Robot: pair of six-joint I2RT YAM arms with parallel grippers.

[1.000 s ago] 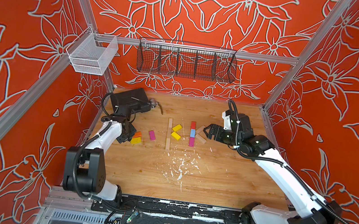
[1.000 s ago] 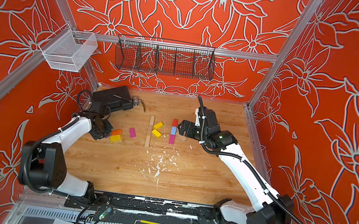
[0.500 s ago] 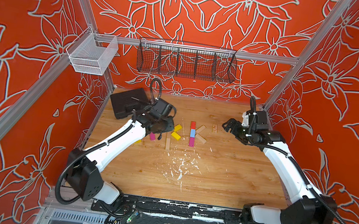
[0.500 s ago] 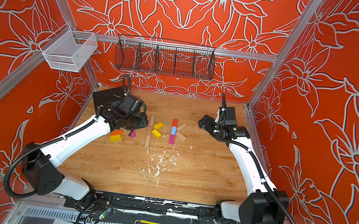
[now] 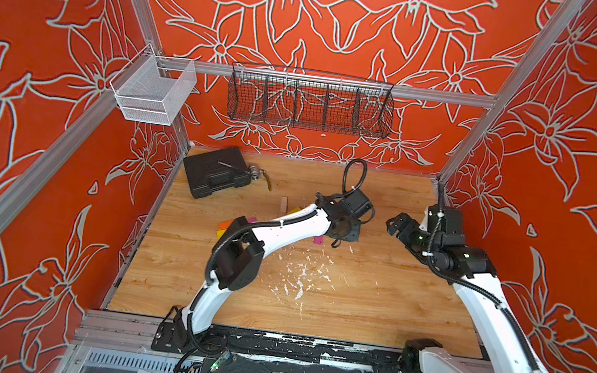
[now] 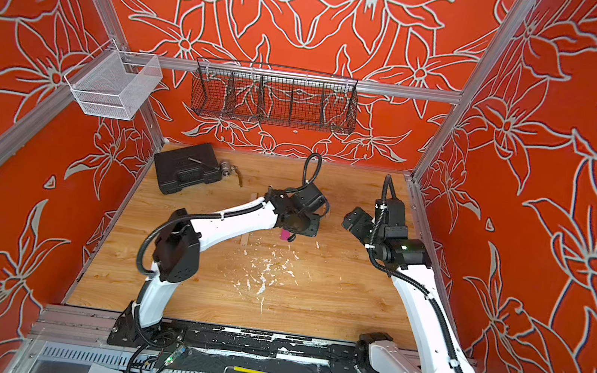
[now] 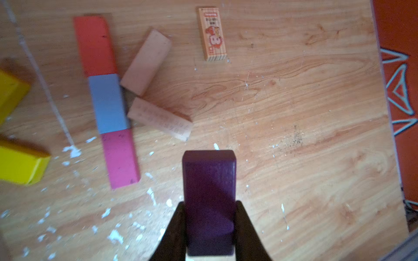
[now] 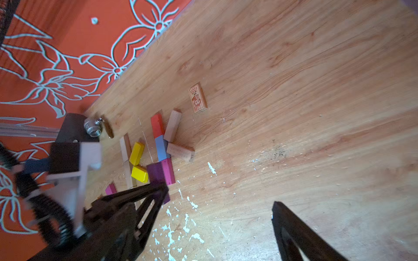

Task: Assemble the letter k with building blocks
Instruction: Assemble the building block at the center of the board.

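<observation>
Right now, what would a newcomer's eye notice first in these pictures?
The left hand grips a dark purple wooden block close to a letter K lying on the wooden table: a red wooden bar, a blue wooden bar and a magenta wooden bar end to end, with two pale wooden bars slanting away from the blue one. All around stand orange walls with white flower outlines.

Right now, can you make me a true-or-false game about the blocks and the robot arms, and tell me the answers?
1. The left end effector is shut on a purple block. True.
2. The right end effector is shut on a block. False: it is open and holds nothing.
3. The blue block lies in a row between the red block and the magenta block. True.
4. The printed block touches the red block. False: it lies apart, touching no block.
</observation>
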